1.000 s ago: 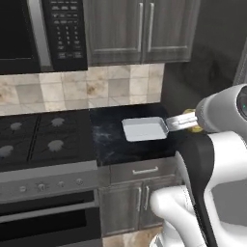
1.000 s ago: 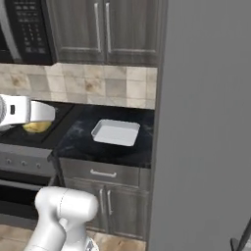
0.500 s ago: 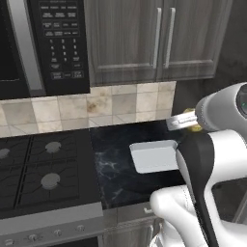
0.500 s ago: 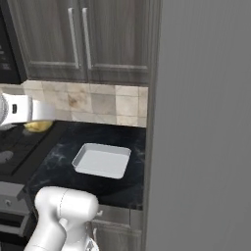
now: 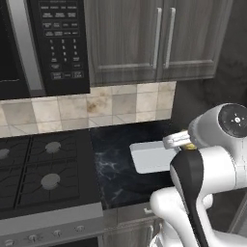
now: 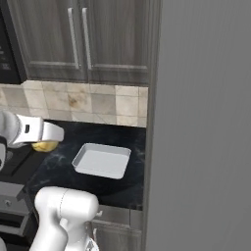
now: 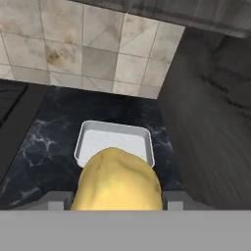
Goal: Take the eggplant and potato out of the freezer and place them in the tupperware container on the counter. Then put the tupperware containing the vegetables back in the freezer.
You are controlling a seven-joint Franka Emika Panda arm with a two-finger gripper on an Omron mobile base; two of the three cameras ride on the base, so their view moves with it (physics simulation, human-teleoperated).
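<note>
So the potato (image 7: pixel 117 180) is sitting right between the gripper (image 7: pixel 116 200) fingers, pinched from both sides. In the hand view it's a big yellow lump blocking the near edge of the tupperware (image 7: pixel 113 142), which sits further out ahead of it on the counter (image 7: pixel 44 147). From the right base view you can see a sliver of potato (image 6: pixel 45 145) peeking out under the gripper (image 6: pixel 49 138), up in the air and off to the left of the tupperware (image 6: pixel 101 160), not over it. In the left base view the gripper (image 5: pixel 181 142) pokes out from behind the arm with a bit of yellow potato (image 5: pixel 189 146) under it, right by the tray's right end.

Tupperware (image 5: pixel 153 157) is empty, flat on the counter (image 5: pixel 116 169), long side roughly parallel to the tiled backsplash (image 6: pixel 88 102).

Room-wise: the freezer (image 6: pixel 201 122) wall rises just to the right of the tray, with only a thin strip of counter between them. The stovetop (image 5: pixel 41 169) borders the counter on the left, with a decent patch of bare marble between it and the tray. Upper cabinets (image 5: pixel 154 38) and a microwave (image 5: pixel 46 43) hang well above it all.
</note>
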